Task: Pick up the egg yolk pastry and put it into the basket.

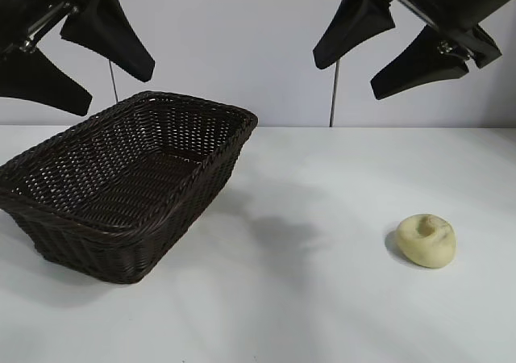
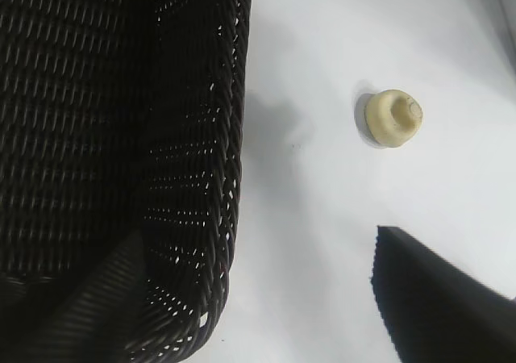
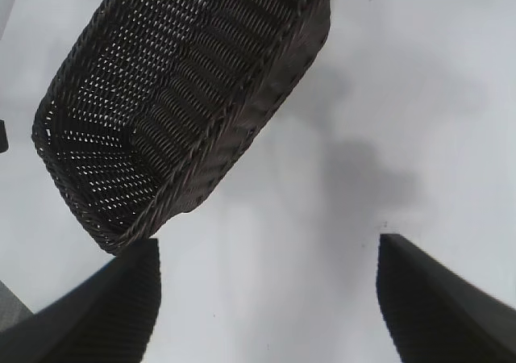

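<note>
Pastry (image 1: 426, 239) soft, light, crushable; grip rounded sides gently. My right pincer (image 1: 385, 42) wide, high above bench.

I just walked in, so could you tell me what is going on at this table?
Nothing is being handled yet. The left gripper and the right gripper both hang open above the table, holding nothing. The egg yolk pastry lies on the table, apart from the basket, which has nothing in it.
</note>
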